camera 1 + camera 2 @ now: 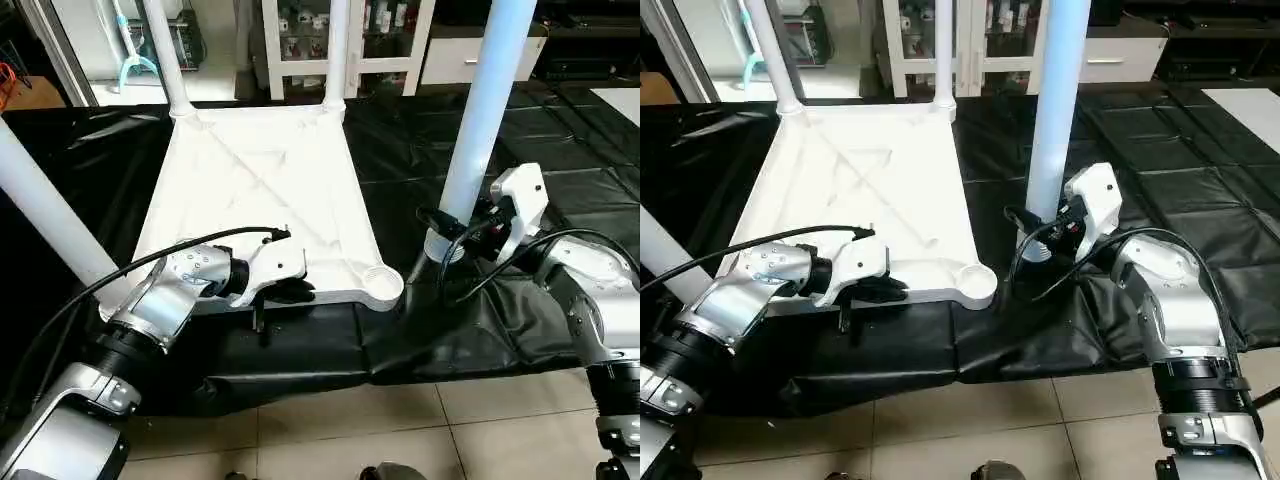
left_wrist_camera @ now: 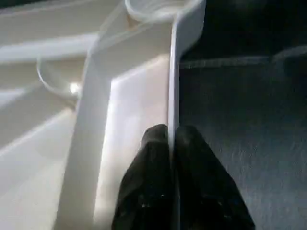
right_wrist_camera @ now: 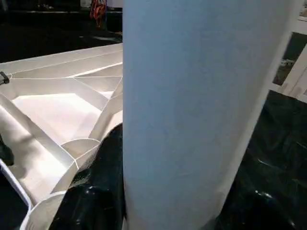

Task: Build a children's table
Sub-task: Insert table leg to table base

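Item one: the table top [image 1: 260,190], white plastic, lay upside down on black sheeting [image 1: 560,200], its ribbed underside facing up. We noted two legs [image 1: 337,50] standing in the far corner sockets, and a third leg [image 1: 45,215] rising from the near corner on our left side. The near corner socket [image 1: 383,283] on the right stood empty.

Item two: our left gripper [image 1: 285,293] sat at the near edge of the top. In the left wrist view its two black fingers [image 2: 148,191] were pinched narrowly on the thin white edge wall [image 2: 171,96], one finger on each side of it.

Item three: the fourth leg [image 1: 485,110], held roughly upright beside the top, just off the empty socket, its lower end near the sheeting. Our right gripper [image 1: 450,232] was clasped about the leg's lower part at a middling width; the right wrist view showed the tube [image 3: 201,110] close against the camera.

Item four: a white glass-door cabinet [image 1: 290,40] stood behind the work area.
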Tool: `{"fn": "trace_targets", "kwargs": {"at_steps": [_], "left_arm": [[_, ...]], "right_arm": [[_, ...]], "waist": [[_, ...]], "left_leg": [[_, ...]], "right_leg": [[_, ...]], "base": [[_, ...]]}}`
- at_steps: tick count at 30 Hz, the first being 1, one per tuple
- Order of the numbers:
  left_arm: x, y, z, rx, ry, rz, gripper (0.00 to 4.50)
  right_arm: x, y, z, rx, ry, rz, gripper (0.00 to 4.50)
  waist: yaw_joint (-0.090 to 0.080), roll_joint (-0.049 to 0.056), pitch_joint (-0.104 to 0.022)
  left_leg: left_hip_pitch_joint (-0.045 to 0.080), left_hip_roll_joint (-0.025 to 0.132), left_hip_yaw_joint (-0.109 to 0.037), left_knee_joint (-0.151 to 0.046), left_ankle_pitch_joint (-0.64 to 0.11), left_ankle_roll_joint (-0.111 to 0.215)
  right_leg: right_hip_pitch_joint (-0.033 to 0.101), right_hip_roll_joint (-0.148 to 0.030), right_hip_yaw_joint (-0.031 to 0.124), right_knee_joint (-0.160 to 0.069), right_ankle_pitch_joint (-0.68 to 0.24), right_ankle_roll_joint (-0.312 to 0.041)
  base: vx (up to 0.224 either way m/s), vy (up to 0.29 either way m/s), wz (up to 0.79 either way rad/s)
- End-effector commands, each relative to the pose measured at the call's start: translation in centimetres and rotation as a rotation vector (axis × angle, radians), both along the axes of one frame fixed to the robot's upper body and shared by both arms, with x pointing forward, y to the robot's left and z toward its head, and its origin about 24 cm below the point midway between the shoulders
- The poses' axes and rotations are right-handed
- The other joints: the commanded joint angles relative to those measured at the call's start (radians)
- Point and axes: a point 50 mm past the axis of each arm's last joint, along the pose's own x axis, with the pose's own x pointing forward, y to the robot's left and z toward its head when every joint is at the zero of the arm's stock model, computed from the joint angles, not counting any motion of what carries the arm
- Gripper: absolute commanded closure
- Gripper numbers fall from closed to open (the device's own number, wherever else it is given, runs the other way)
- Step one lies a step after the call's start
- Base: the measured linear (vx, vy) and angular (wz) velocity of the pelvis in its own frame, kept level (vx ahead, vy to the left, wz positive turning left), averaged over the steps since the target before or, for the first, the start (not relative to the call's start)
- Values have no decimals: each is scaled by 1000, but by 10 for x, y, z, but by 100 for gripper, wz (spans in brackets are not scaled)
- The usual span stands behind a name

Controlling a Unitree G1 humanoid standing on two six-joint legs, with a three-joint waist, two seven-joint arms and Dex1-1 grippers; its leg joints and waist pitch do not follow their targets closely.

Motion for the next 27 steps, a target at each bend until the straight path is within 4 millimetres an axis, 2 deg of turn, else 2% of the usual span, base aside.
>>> {"fn": "trace_targets", "kwargs": {"at_steps": [1, 2, 4, 7, 8, 13, 15, 18, 20, 27], "left_arm": [[1, 5, -2, 40, -3, 17, 402], [1, 6, -3, 45, -3, 14, 402], [1, 7, -2, 39, 5, 17, 365], [2, 6, 0, 28, -5, 25, 360], [2, 6, 0, 32, -11, 23, 333], [2, 6, -1, 39, -13, 24, 333], [2, 6, -1, 35, 1, 23, 363], [1, 8, -2, 33, 24, 23, 369], [1, 8, -2, 33, 27, 23, 402], [0, 9, -3, 15, 32, 39, 447]], "right_arm": [[2, 1, 5, -3, -23, 12, 259], [2, 1, 5, -3, -24, 11, 259], [2, 1, 5, -4, -25, 11, 259], [3, 1, 6, -6, -25, 11, 259], [3, 1, 6, -6, -25, 11, 259], [3, 1, 6, -6, -27, 12, 259], [3, 1, 6, -6, -28, 12, 259], [4, 1, 7, -6, -30, 11, 259], [4, 1, 7, -6, -30, 11, 259], [5, 3, 6, 21, -36, 0, 259]], "waist": [[3, -15, -83], [3, -16, -83], [3, -16, -84], [4, -18, -87], [4, -17, -86], [5, -17, -86], [7, -15, -88], [10, -15, -87], [12, -14, -88], [12, -17, -90]], "left_leg": [[12, 5, 5, -61, -175, 62], [12, 6, 4, -61, -174, 62], [11, 6, 4, -61, -170, 61], [9, 5, 5, -59, -156, 66], [9, 5, 4, -60, -154, 68], [9, 5, 5, -59, -150, 73], [10, 6, 5, -59, -149, 72], [11, 6, 5, -59, -151, 70], [11, 7, 5, -59, -150, 69], [8, 5, 5, -59, -130, 75]], "right_leg": [[71, -49, 33, -83, -257, -215], [71, -50, 33, -83, -257, -215], [72, -50, 33, -81, -250, -217], [73, -49, 33, -78, -226, -224], [73, -49, 32, -78, -224, -225], [73, -49, 33, -78, -215, -227], [73, -49, 33, -77, -213, -228], [72, -49, 33, -77, -213, -230], [73, -50, 33, -77, -209, -231], [76, -50, 33, -71, -176, -237]], "base": [[0, 0, 0], [0, 0, 0], [0, 0, 0], [0, 0, 0], [0, 0, 0], [0, 0, 0], [0, 0, 0], [0, 0, 0], [0, 0, 0], [0, 0, 0]]}}
